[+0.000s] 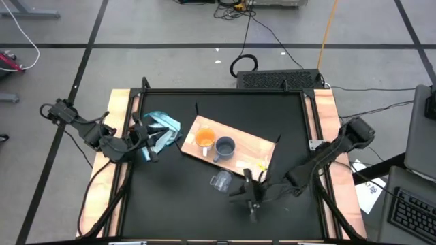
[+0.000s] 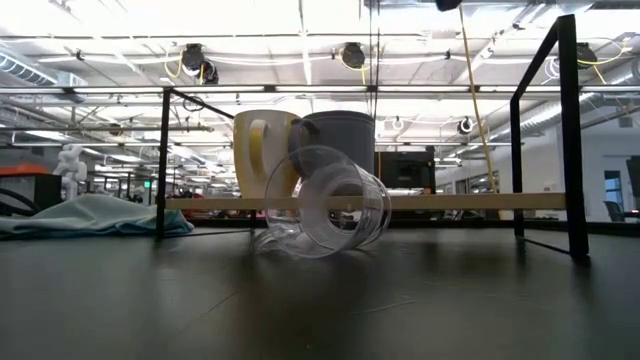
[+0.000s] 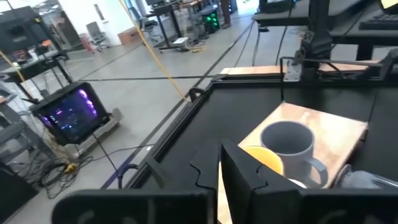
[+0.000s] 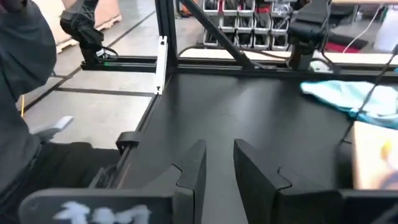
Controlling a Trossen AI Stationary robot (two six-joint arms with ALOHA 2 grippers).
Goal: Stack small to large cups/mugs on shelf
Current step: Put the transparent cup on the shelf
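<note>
The light-wood shelf board (image 1: 248,148) lies on the black table on its dark brackets (image 2: 163,160). The orange mug (image 1: 205,138) and the blue-grey mug (image 1: 225,146) stand upright on it side by side; both also show in the left wrist view, the grey one (image 3: 286,143) behind the orange one (image 3: 264,158). The clear cup (image 1: 220,182) lies on its side on the table in front of the board, its mouth toward the low camera (image 2: 325,200). My left gripper (image 1: 146,141) is shut and empty beside the teal cloth (image 1: 163,129). My right gripper (image 1: 252,199) is open and empty (image 4: 219,162), to the right of the clear cup.
The teal cloth lies crumpled at the table's far left (image 2: 90,215). A small yellow piece (image 1: 261,165) lies on the board's right end. Wooden rails (image 1: 122,109) and a black frame (image 2: 565,130) border the table. Bare black tabletop (image 1: 204,218) lies toward the near edge.
</note>
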